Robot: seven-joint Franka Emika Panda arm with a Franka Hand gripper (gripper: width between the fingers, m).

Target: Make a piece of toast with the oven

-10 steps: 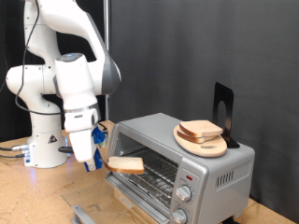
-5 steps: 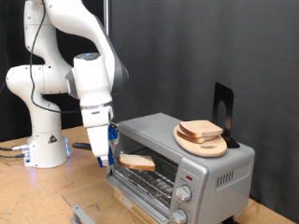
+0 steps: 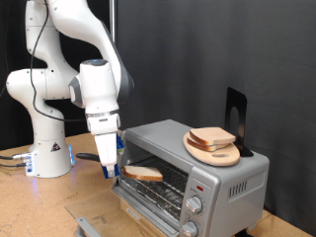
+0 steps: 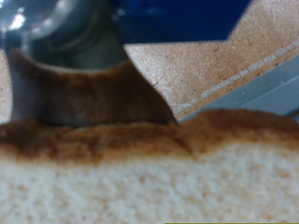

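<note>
End effector (image 3: 112, 166) seemingly grips a spatula carrying one piece of toast (image 3: 144, 172) at one oven's (image 3: 222, 178) mouth.

The arm bends down, its pincer (image 3: 111, 163) pointing downward, fingers closed

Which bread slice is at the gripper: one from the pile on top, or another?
The piece of toast in the oven mouth, beside the gripper; the pile sits untouched on top.
</note>
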